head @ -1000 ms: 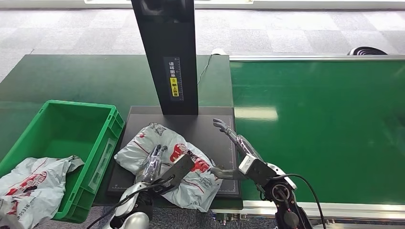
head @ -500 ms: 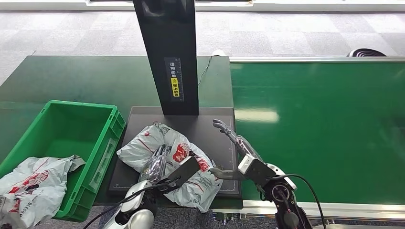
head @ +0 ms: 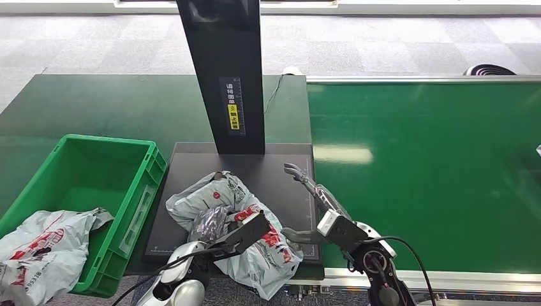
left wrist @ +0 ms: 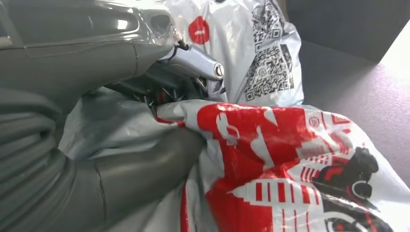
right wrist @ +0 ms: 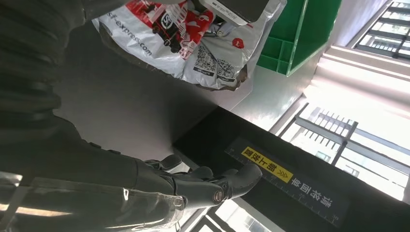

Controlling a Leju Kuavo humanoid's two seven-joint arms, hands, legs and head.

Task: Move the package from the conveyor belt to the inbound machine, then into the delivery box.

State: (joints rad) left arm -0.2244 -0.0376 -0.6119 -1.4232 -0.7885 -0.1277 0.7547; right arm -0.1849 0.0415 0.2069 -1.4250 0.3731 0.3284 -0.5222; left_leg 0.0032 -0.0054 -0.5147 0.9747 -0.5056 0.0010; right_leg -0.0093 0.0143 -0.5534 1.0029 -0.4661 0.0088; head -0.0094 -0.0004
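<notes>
A white and grey plastic package [head: 223, 193] with red print lies crumpled on the black platform [head: 281, 169] of the inbound machine. My left hand [head: 209, 223] grips it from the near side. In the left wrist view the fingers [left wrist: 191, 65] dig into a fold of the package [left wrist: 290, 159] and the thumb presses from below. My right hand [head: 305, 183] hovers just right of the package, fingers spread and holding nothing. The right wrist view shows this hand [right wrist: 193, 186] over the platform, with the package [right wrist: 193, 46] further off.
The machine's black column [head: 223, 70] rises behind the platform. A green delivery box [head: 89, 178] stands to the left, with another printed package [head: 38, 252] at its near corner. The green conveyor belt [head: 434, 166] stretches to the right.
My left hand's fingers have curled into the package, bunching it up and pulling it slightly rightward and toward me. The right hand has barely moved.
</notes>
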